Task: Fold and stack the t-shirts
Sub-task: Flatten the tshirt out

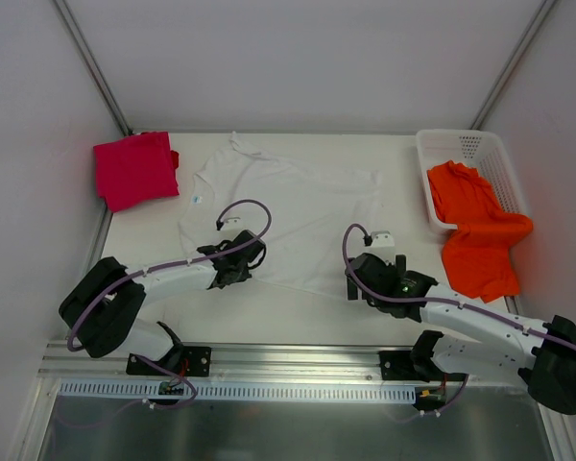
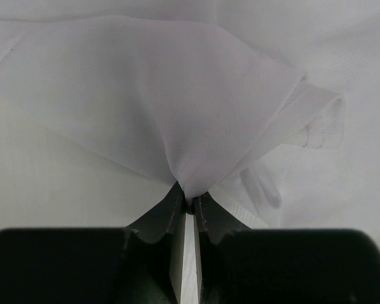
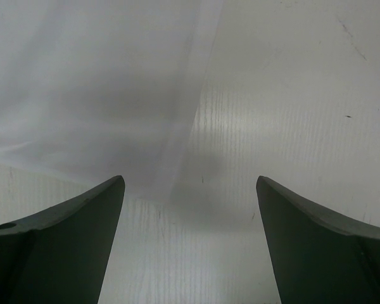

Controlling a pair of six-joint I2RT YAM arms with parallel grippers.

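Note:
A white t-shirt (image 1: 288, 216) lies spread flat in the middle of the table, a small blue neck label near its left side. My left gripper (image 1: 238, 266) sits at the shirt's near left edge, shut on a pinched fold of the white cloth (image 2: 190, 126), which rises into a peak between the fingertips. My right gripper (image 1: 360, 274) hovers open at the shirt's near right corner; the white hem (image 3: 114, 114) lies just ahead of its spread fingers, nothing between them. A folded magenta-red t-shirt (image 1: 134, 169) rests at the far left. An orange t-shirt (image 1: 475, 230) hangs out of the basket.
A white lattice basket (image 1: 494, 158) stands at the far right, the orange cloth spilling over its near rim onto the table. Grey walls close in on three sides. A metal rail (image 1: 288, 360) runs along the near edge by the arm bases.

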